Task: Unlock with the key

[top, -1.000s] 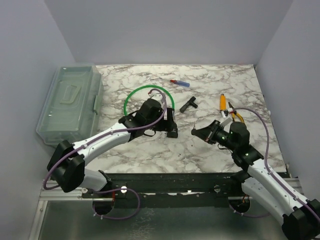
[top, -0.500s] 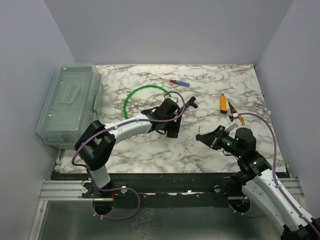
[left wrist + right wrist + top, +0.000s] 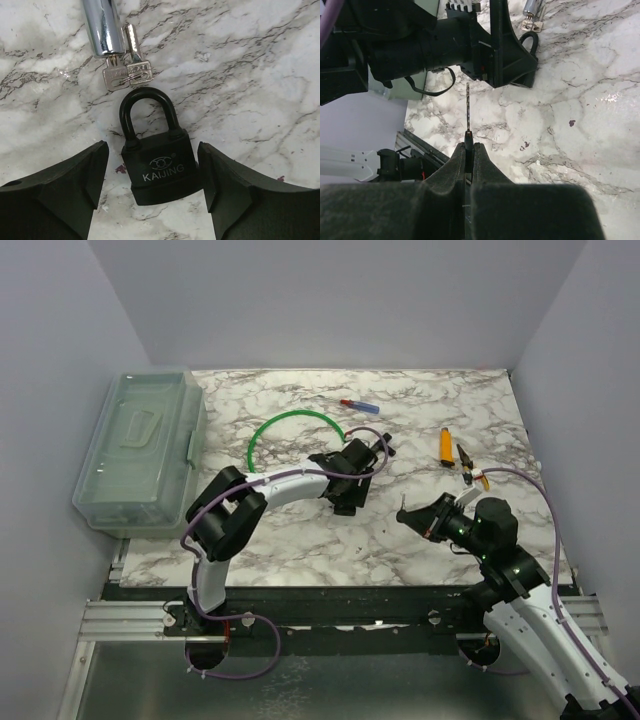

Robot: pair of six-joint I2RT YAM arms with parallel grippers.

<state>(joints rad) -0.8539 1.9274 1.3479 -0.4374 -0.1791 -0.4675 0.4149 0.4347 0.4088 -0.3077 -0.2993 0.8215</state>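
**Operator:** How far along am I?

**Spotter:** Early, by my reading. Nearest you, your right gripper (image 3: 468, 145) has its jaws pressed together on the key (image 3: 468, 107). The blade is edge-on and sticks out past the fingertips toward the other arm. So you have the key in hand.

**Operator:** And the lock?

**Spotter:** The padlock (image 3: 160, 170) lies flat on the marble table (image 3: 260, 75), near its middle. Its shackle is seated in the body, so I judge it locked. Your left gripper (image 3: 152, 150) sits low over it with jaws apart, one finger on each side of the body. The finger at the right of the wrist view is touching it or just beside it, and the other shows a gap. You have nothing clamped there.

**Operator:** What's left?

**Spotter:** Most of it. You need to steady the lock, bring the key to the keyway, insert it and turn. The keyway shows in no view, so I cannot tell you which way it faces.

**Operator:** Arm poses?

**Spotter:** Your right arm is folded, and its gripper is held apart from the lock, aimed left. Your left arm reaches out across the centre with the wrist tipped down. Just beyond the padlock lie a chrome cylinder (image 3: 102, 25) and spare keys (image 3: 127, 75), and farther off a green hoop (image 3: 262, 435).
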